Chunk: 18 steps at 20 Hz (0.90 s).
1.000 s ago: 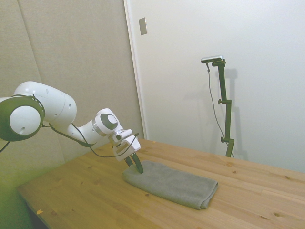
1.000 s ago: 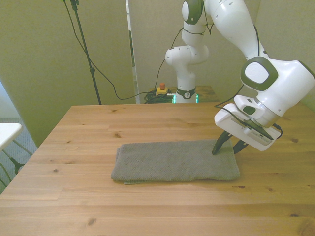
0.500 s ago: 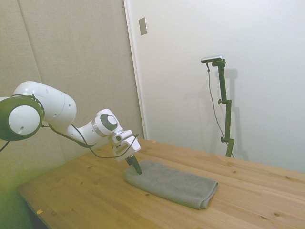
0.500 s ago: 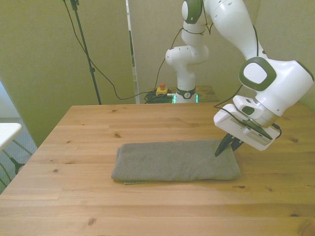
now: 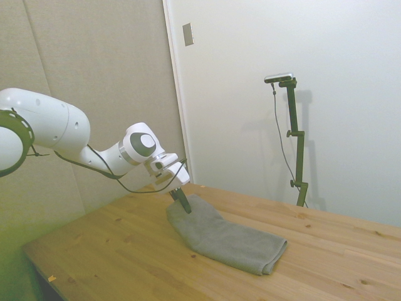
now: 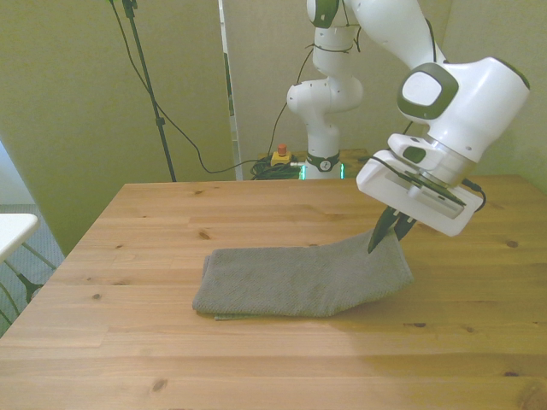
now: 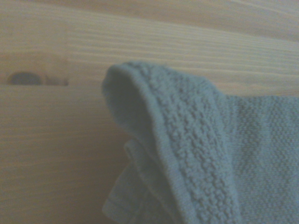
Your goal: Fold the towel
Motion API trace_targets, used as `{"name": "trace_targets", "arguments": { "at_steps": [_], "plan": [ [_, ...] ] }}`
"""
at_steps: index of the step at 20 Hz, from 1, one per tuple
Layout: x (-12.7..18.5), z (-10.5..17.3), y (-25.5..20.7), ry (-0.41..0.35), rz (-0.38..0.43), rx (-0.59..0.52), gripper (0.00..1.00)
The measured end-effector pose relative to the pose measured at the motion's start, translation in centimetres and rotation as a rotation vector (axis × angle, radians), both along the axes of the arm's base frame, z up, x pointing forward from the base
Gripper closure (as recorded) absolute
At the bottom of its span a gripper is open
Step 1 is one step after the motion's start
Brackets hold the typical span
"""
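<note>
The grey towel lies as a long folded strip across the middle of the wooden table. My gripper is shut on the towel's end at the front view's right and holds that end raised off the table. In the side view the towel slopes up to the gripper at its end nearest the arm. The wrist view shows the towel's lifted hemmed corner close up, with lower layers hanging beneath it above the wood.
A red button box and cables sit on a wooden stand behind the table by the robot base. The corner of a white rack pokes in at the front view's left edge.
The gripper closed on the towel's end and rose, pulling that end up off the table. The rest of the towel stayed flat.
</note>
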State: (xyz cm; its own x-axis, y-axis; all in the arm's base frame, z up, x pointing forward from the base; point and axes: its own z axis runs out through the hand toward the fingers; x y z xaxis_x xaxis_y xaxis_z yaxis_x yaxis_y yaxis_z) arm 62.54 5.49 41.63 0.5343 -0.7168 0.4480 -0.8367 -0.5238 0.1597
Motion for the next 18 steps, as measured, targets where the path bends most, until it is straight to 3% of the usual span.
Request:
{"name": "trace_targets", "arguments": {
  "at_steps": [4,18],
  "plan": [
    [-0.7,3.0,-4.0,-0.036,-0.033,0.042,1.0],
    [-3.0,7.8,-15.8,-0.112,-0.134,0.131,1.0]
  ]
}}
